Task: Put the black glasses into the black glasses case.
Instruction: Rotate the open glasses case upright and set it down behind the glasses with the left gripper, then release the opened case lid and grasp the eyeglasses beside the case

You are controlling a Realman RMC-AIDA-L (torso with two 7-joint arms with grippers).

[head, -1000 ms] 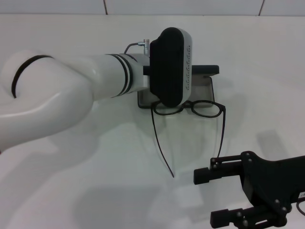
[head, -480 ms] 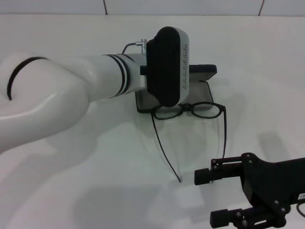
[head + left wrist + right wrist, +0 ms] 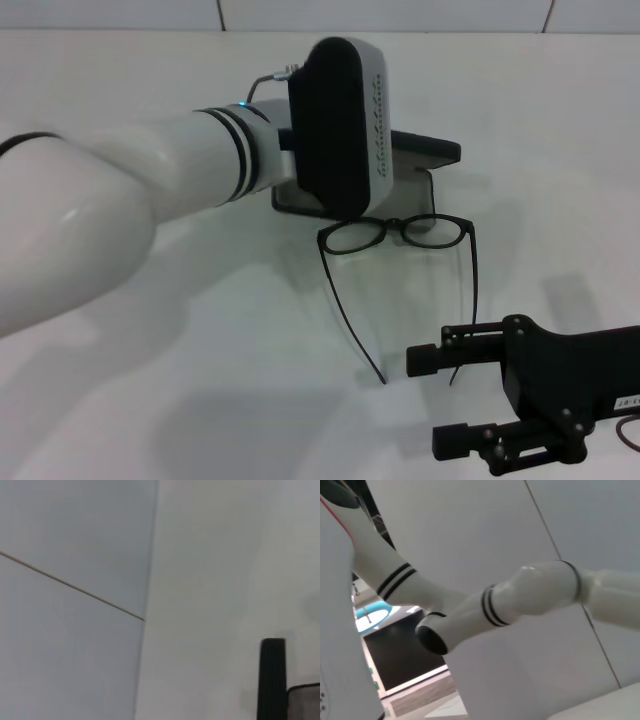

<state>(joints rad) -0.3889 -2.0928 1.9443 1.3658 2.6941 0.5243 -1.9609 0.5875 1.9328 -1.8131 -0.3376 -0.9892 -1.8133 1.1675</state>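
Note:
The black glasses lie unfolded on the white table, lenses just in front of the black glasses case, temples pointing toward me. The case stands open, with its grey lining showing, and is largely hidden by my left arm's black wrist housing. That housing hides the left gripper. The left wrist view shows the case's black lid beside a corner of its tray. My right gripper is open and empty at the near right, fingers pointing left. Its upper finger lies by the right temple's tip.
The white table stretches around the case and the glasses. A tiled wall runs along its far edge. My left forearm crosses the left half of the view above the table.
My left wrist has risen a little over the case. The case's near left corner has shifted left. The glasses have turned slightly, the left temple tip swinging right.

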